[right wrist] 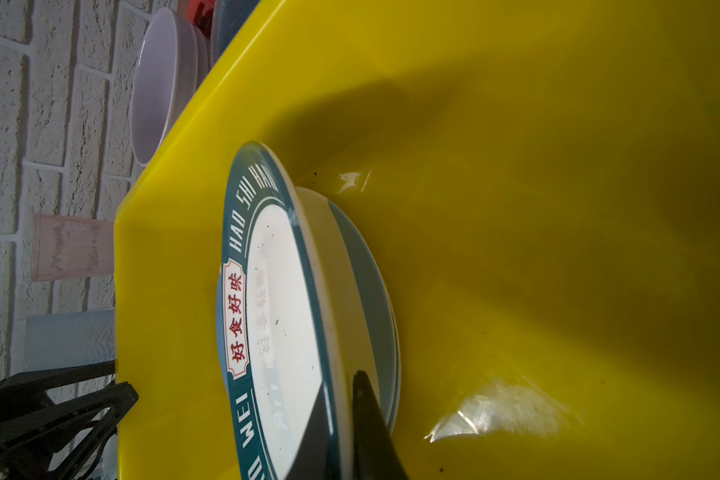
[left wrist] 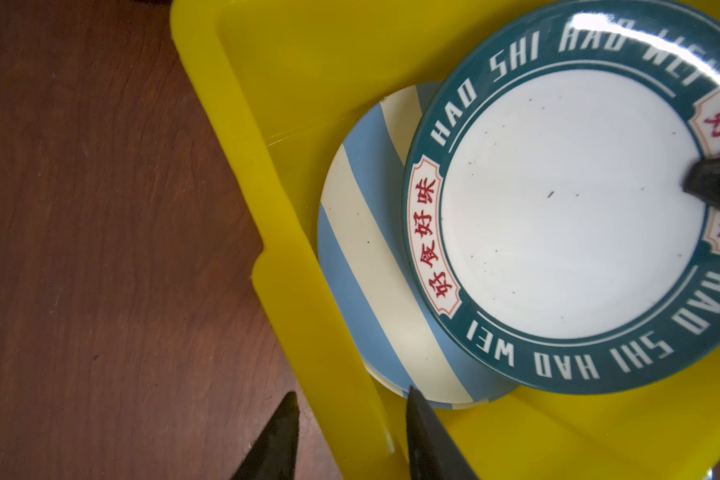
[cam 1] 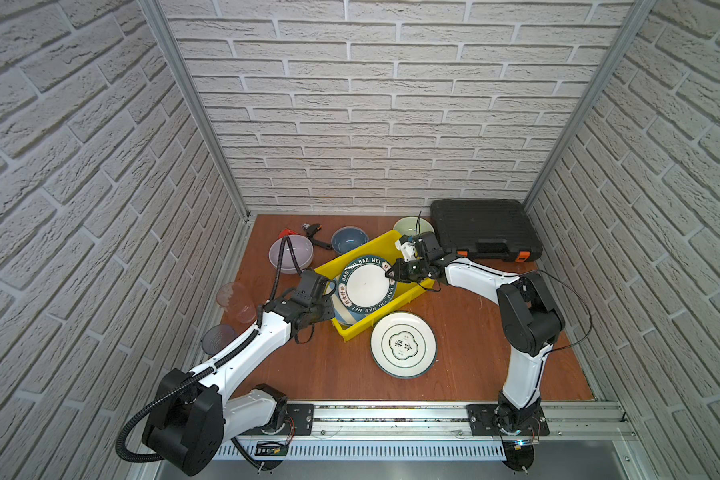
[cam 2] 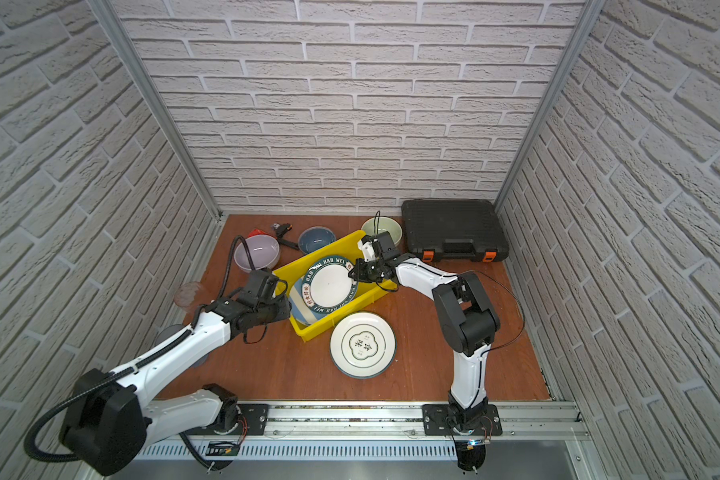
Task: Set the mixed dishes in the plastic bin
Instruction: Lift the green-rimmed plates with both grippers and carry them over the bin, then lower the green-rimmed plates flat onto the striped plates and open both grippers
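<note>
My right hand (cam 1: 392, 273) clamps the tilted teal-rimmed white plate (cam 1: 366, 284) over the blue-white striped plate (left wrist: 371, 266); my half-open, empty left hand (left wrist: 352, 397), astride the wall of the yellow plastic bin (left wrist: 258, 174), could jolt them together.

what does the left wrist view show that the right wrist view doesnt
Only the left wrist view shows the brown wooden tabletop. Only the right wrist view shows the lilac bowl, the pink see-through tumbler and the white brick wall. Both show the bright yellow plastic bin, the teal-rimmed white plate lettered HAO SHI HAO WEI overlapping the striped plate inside it, and the right gripper shut on the lettered plate's rim.
</note>
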